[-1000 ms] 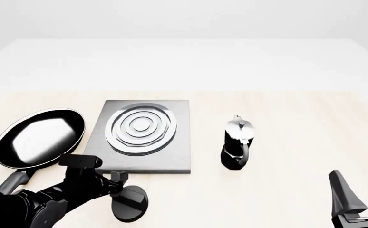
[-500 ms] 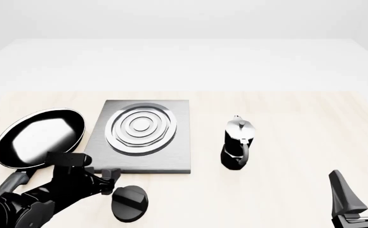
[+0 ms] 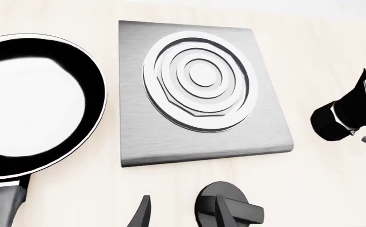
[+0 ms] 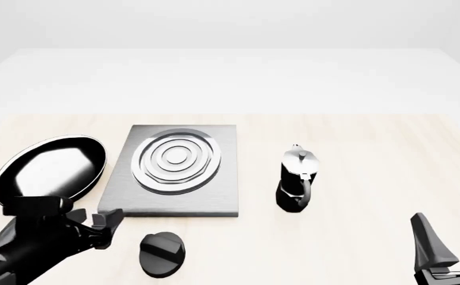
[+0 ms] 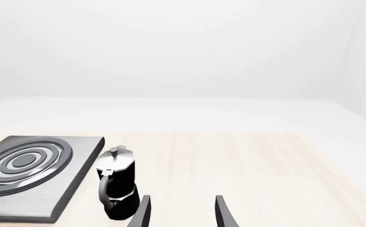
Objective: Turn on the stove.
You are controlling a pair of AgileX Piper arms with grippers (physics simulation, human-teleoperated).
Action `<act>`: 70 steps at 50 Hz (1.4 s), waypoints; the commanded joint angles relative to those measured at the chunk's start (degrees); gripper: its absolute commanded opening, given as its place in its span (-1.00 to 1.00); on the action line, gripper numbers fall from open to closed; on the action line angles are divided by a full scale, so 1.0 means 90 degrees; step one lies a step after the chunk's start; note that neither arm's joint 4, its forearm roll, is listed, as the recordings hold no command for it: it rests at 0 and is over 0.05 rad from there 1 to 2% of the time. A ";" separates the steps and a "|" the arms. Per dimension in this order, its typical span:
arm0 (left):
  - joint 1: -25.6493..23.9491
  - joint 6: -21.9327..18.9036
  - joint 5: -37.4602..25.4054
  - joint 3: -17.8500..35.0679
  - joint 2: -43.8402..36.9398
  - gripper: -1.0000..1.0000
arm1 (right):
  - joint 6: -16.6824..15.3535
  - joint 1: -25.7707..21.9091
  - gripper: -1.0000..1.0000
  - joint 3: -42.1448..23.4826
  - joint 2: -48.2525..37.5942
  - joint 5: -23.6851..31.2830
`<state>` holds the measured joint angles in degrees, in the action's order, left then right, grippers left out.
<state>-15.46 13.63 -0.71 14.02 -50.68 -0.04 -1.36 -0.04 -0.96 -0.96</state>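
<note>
Now: knob on table at 6 o'clock of stove slab, ungripped. Left hand open, beside it at 9 o'clock. Centre over ridge, close, twist. Right hand open, idle.

The left gripper has pulled back leftward off the knob.

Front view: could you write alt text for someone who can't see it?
A black knob sits on a pale table before a grey stove, the left gripper just beside it. A frying pan lies left, a moka pot right.
</note>
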 commanded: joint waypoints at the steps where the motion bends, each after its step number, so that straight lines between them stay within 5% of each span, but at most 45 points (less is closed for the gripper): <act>1: 0.0256 -0.0116 -0.0739 -0.0217 0.1175 1.00 | -0.0021 -0.0009 1.00 0.0000 -0.0008 0.0006; 16: 0.0616 -0.0709 -0.2189 -0.0124 0.3594 1.00 | -0.0048 -0.0001 1.00 -0.0001 0.0042 0.0038; 32: 0.0390 -0.0899 -0.3396 -0.0382 0.5581 1.00 | -0.0036 0.0006 1.00 -0.0004 0.0071 0.0035; 54: 0.0111 -0.0611 -0.2412 -0.0784 0.5630 1.00 | 0.0001 0.0023 1.00 -0.0007 0.0095 0.0013; 70: 0.0484 -0.0492 -0.2138 -0.1068 0.5630 1.00 | -0.0017 0.0030 1.00 -0.0011 0.0099 0.0008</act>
